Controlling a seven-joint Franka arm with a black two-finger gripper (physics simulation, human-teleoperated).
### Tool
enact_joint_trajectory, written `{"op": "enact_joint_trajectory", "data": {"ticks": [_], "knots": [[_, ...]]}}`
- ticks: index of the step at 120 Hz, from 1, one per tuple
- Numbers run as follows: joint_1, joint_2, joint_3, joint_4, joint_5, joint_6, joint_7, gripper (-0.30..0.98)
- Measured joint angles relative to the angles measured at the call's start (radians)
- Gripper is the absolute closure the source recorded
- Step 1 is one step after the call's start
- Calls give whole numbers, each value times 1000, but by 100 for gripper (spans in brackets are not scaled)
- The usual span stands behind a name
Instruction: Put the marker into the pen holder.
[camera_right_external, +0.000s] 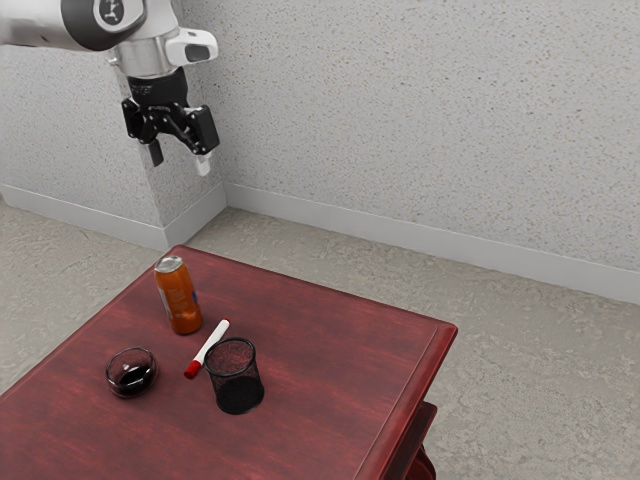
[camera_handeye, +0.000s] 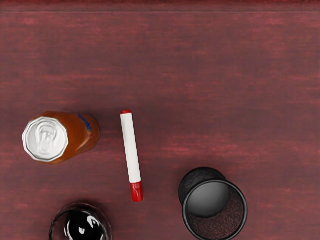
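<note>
OK so the marker is just lying on its side on the tabletop. It's a slim white plastic marker (camera_right_external: 209, 344) with a red cap on one end and a bit of red at the other tip, and it's outside the pen holder. That's the black mesh cylinder-shaped pen holder (camera_right_external: 238, 387), standing upright, mouth up. From the exterior view the two kinda look like they overlap, but the wrist view has them apart, near each other.

The black two-finger gripper (camera_right_external: 180, 160) is way up above the tabletop, pointing down, on the end of the white and grey arm (camera_right_external: 148, 57) that comes in from the exterior view's upper left. Its fingers (camera_right_external: 204, 163) are spread well apart, so yeah, it's open.

Other stuff on the dark red wooden tabletop (camera_right_external: 330, 340): an orange drinks can (camera_right_external: 180, 303) with a silver lid and a little blue on the side, standing upright. The marker sits between that and the pen holder. Then there's a small round clear glass bowl (camera_right_external: 132, 374) with something black and shiny in it, can't tell what. It's near the marker's capped end, and that capped end is pointing roughly into the gap between the bowl and the pen holder.
</note>
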Motion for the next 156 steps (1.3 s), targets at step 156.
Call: {"op": "enact_joint_trajectory", "data": {"ticks": [156], "knots": [[-223, 216, 289, -308, -62, 452, 181, 2]]}}
